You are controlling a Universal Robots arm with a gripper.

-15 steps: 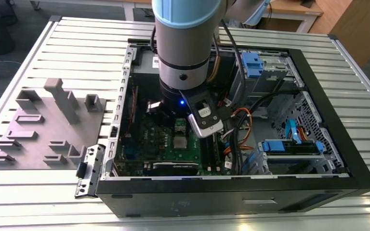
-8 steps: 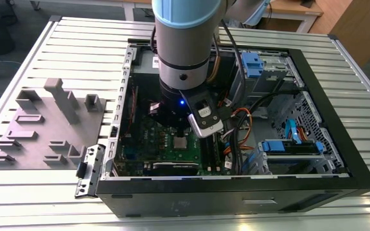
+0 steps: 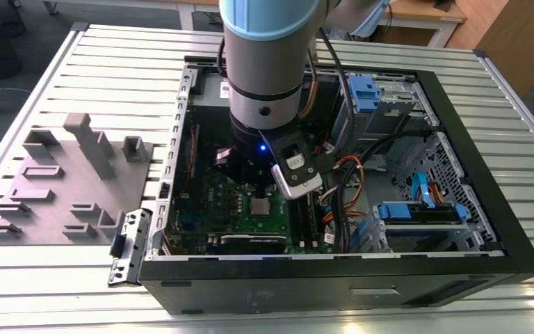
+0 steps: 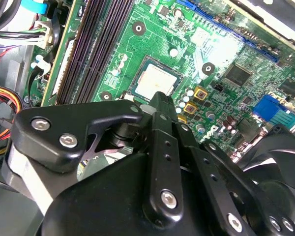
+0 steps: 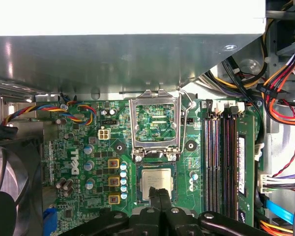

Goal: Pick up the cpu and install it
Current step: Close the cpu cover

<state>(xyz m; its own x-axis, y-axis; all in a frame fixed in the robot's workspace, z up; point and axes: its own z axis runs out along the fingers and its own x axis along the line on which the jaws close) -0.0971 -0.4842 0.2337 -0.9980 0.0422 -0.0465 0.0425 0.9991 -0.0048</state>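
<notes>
The cpu (image 5: 156, 181), a small square chip with a pale metal top, lies flat in its socket on the green motherboard (image 5: 88, 196); it also shows in the second wrist view (image 4: 155, 81) and the exterior view (image 3: 261, 206). The shiny socket frame (image 5: 155, 125) stands flipped open beside it. In both wrist views my gripper (image 5: 160, 192) (image 4: 159, 96) hangs just above the cpu's near edge, its two black fingers pressed together with nothing between them. The arm (image 3: 265, 83) reaches straight down into the open computer case (image 3: 489, 229).
Dark memory slots (image 5: 221, 157) run along one side of the socket, with bundles of coloured cables (image 5: 280, 73) beyond. A black fan (image 5: 10, 187) sits on the other side. A grey moulded fixture (image 3: 63, 181) lies on the slatted table at the exterior view's left.
</notes>
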